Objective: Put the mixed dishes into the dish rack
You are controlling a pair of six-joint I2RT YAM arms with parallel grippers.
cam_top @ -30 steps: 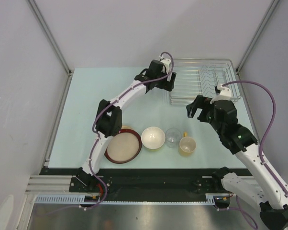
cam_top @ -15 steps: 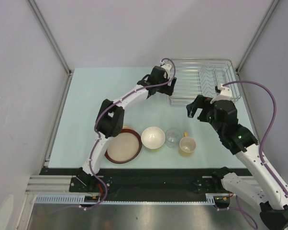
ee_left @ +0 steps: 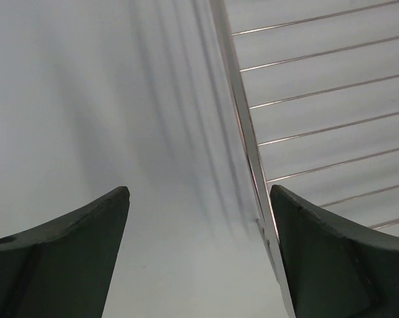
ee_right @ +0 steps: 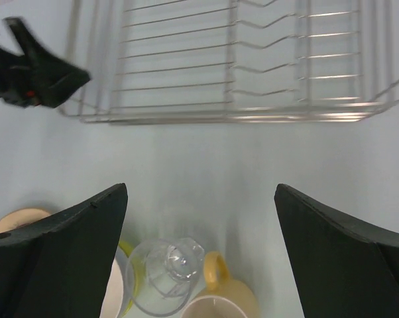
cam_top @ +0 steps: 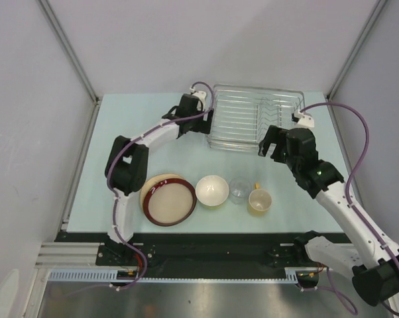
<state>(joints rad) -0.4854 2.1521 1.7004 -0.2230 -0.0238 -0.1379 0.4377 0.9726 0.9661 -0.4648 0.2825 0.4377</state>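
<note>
The dish rack (cam_top: 256,118) sits at the worktop's (cam_top: 120,146) far side; plate (cam_top: 170,202), bowl (cam_top: 211,190), glass (cam_top: 239,189) and cup (cam_top: 260,201) line up outside it. Only the left wrist view shows the left end effector (ee_left: 199,192) spread astride its rim; the right end effector (ee_right: 199,189) gapes too

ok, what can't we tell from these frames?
- Left gripper against dish rack rim: left wrist view too close, top view blocked by its wrist; contact unclear.
- White bowl, yellowish cup: right wrist view, cut off by bottom edge and right gripper.
- Anything under the red-rimmed plate: top view, plate covers it.
</note>
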